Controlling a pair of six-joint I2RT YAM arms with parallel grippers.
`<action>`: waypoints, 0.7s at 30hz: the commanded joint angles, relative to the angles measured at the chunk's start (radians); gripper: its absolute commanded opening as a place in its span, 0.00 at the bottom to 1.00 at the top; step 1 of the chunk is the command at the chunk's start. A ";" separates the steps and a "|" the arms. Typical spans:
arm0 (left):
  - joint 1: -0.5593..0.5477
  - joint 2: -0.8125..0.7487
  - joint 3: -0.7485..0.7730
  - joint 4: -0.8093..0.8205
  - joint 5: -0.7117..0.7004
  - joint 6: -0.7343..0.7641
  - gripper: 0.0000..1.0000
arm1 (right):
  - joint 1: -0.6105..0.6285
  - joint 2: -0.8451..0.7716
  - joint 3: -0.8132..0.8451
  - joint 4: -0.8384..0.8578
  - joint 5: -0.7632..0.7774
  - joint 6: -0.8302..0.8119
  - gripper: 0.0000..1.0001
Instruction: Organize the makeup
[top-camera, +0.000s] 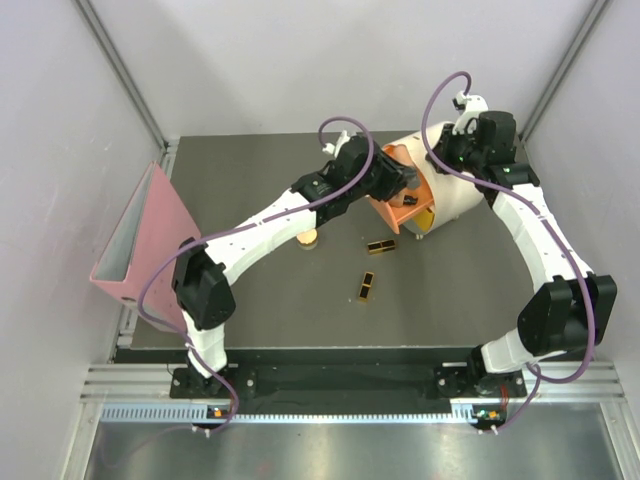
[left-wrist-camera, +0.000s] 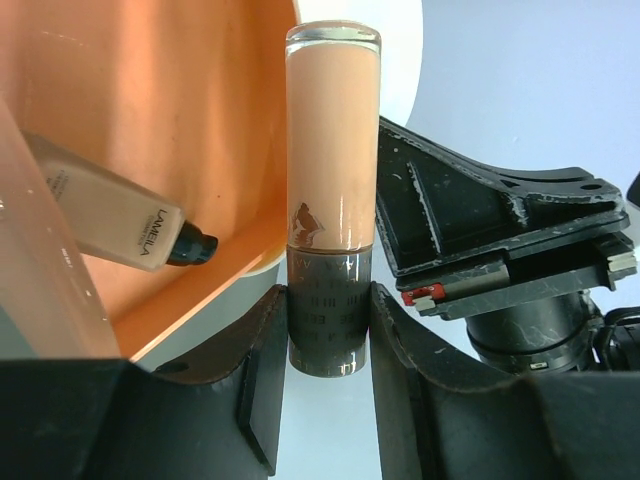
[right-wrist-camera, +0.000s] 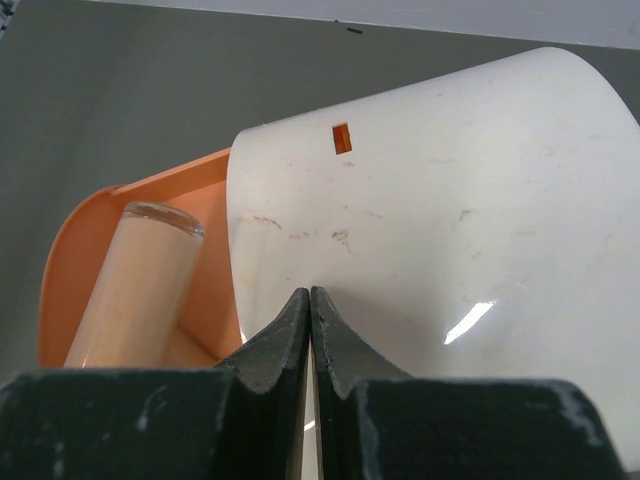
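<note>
1. A peach tube (left-wrist-camera: 330, 150) stands upright in the left gripper (left-wrist-camera: 326, 325), whose jaws are partly closed on its dark end, in the mouth of the open orange drawer (left-wrist-camera: 200, 90).
2. A second peach tube (left-wrist-camera: 110, 215) lies slanted inside that drawer.
3. The round compact (top-camera: 308, 239), the far black-and-gold case (top-camera: 380, 246) and the near black-and-gold case (top-camera: 368, 286) lie apart on the dark table (top-camera: 460, 300).
4. The right gripper (right-wrist-camera: 310, 310) has its fingers pressed together, holding nothing, close to the cream box (right-wrist-camera: 450, 250).
5. A pink binder (top-camera: 140, 240) leans at the table's left edge.

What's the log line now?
left hand: shut on peach tube at orange drawer | right hand: shut, empty, at cream box | drawer: second tube | table: compact, two cases
</note>
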 joint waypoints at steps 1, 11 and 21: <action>-0.003 -0.081 -0.012 0.048 -0.017 -0.007 0.01 | -0.015 0.059 -0.050 -0.254 0.029 -0.032 0.04; -0.006 -0.088 -0.038 0.051 -0.003 -0.012 0.21 | -0.015 0.069 -0.036 -0.265 0.026 -0.032 0.04; -0.003 -0.067 -0.006 0.054 0.026 -0.013 0.41 | -0.015 0.056 -0.049 -0.262 0.032 -0.027 0.04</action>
